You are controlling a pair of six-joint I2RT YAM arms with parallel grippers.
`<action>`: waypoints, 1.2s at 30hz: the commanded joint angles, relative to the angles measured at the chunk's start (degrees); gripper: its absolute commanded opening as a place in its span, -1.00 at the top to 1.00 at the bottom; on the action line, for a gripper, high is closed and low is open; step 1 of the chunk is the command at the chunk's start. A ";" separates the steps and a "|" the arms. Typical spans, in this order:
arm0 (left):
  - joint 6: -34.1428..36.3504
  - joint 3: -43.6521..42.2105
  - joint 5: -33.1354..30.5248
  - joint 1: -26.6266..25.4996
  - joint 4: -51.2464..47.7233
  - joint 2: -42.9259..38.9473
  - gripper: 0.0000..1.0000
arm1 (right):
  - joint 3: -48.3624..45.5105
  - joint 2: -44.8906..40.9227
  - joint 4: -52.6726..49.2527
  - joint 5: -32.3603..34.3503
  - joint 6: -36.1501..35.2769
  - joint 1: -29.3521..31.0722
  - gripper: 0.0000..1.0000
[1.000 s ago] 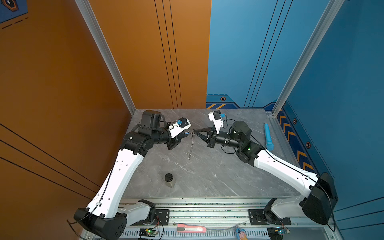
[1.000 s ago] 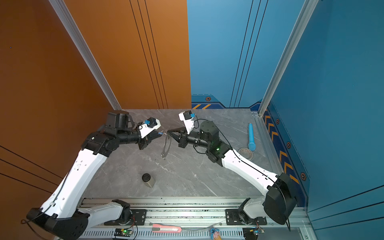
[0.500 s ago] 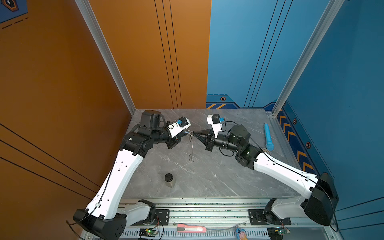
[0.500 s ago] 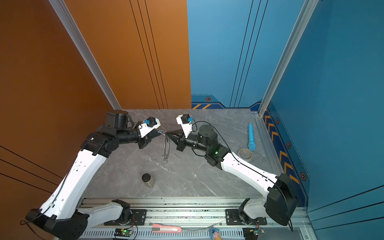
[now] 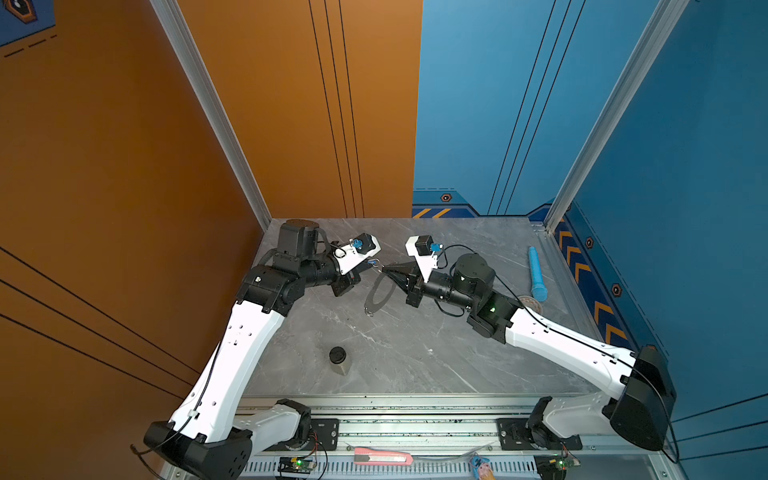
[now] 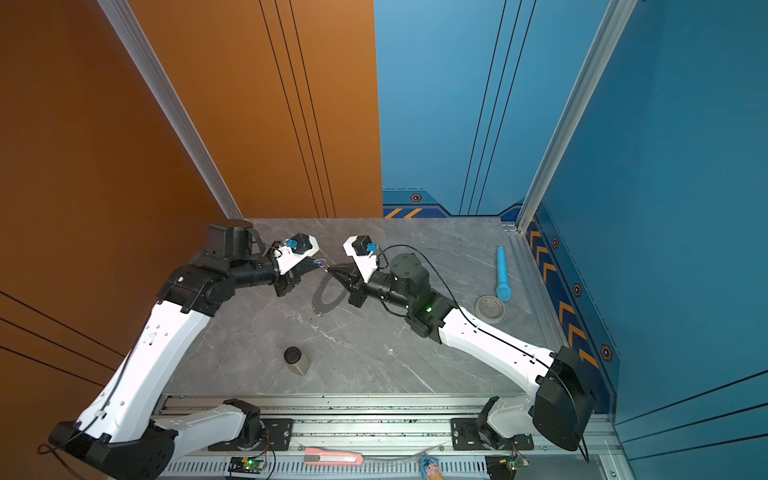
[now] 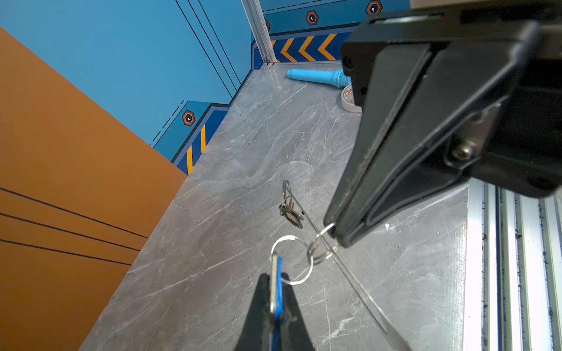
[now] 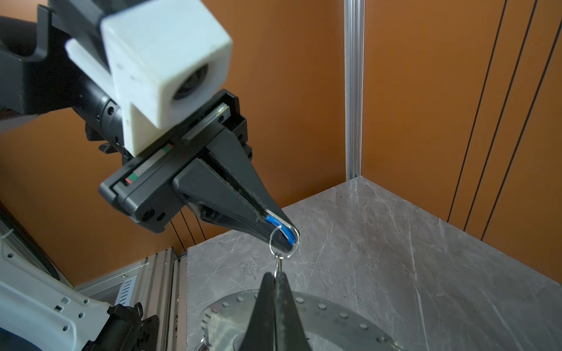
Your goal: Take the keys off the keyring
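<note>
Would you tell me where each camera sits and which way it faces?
Top views: high above the front, looking down on the table, both arms, the keyring.
Left wrist: behind the left gripper, whose tips show, facing the right gripper.
Right wrist: behind the right gripper, whose tips show, facing the left gripper and orange wall.
Shared: both wrist views show the blue key in the left gripper.

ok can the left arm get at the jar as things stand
Probably, but not right away. The jar stands alone on bare table near the left arm, nothing in the way. The left gripper is shut on the blue key, though, so it would have to let go first.
</note>
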 commanded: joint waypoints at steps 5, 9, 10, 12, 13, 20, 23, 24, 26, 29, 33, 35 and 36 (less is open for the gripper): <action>3.13 1.98 -4.66 -4.06 1.95 -1.11 1.00 | 2.92 -1.10 -6.12 -1.13 -4.90 -0.50 1.00; 4.58 2.26 -6.90 -6.99 1.13 -0.73 1.00 | 4.53 -0.47 -9.31 -2.93 -7.31 -0.85 1.00; 4.64 2.47 -7.39 -7.51 0.89 -0.45 1.00 | 4.65 -0.45 -9.61 -3.36 -7.56 -1.09 1.00; 4.73 3.01 -8.22 -7.98 0.60 -0.01 1.00 | 4.91 -0.40 -10.02 -4.45 -7.82 -1.49 1.00; 4.66 3.17 -8.41 -8.03 0.69 0.12 1.00 | 4.98 -0.26 -10.51 -4.70 -8.21 -1.48 1.00; 4.62 4.52 -7.66 -8.08 0.73 0.48 1.00 | 5.08 -1.01 -13.75 -4.16 -12.53 -1.12 0.98; 4.25 4.52 -6.80 -8.47 0.71 0.37 1.00 | 5.35 -0.94 -14.10 -4.88 -13.50 -1.11 0.99; 4.20 4.60 -6.61 -8.69 0.60 0.33 1.00 | 5.60 -0.74 -14.10 -5.80 -13.21 -1.43 1.00; 4.25 5.07 -6.22 -9.09 0.38 0.39 1.00 | 6.70 -0.10 -15.25 -7.45 -12.71 -1.98 1.00; 4.03 6.67 -5.68 -9.58 -1.45 1.12 1.00 | 7.11 0.03 -16.91 -7.59 -14.57 -2.17 1.00; 2.93 8.28 -4.08 -9.89 -3.76 2.20 1.00 | 8.90 0.43 -21.24 -8.57 -19.64 -1.38 1.00; 2.83 8.79 -4.53 -9.97 -4.76 2.70 1.00 | 9.90 0.36 -23.58 -8.52 -22.42 -0.59 1.00; 2.96 9.12 -4.88 -9.93 -5.37 2.98 1.00 | 10.31 0.27 -24.72 -8.27 -23.72 -0.21 1.00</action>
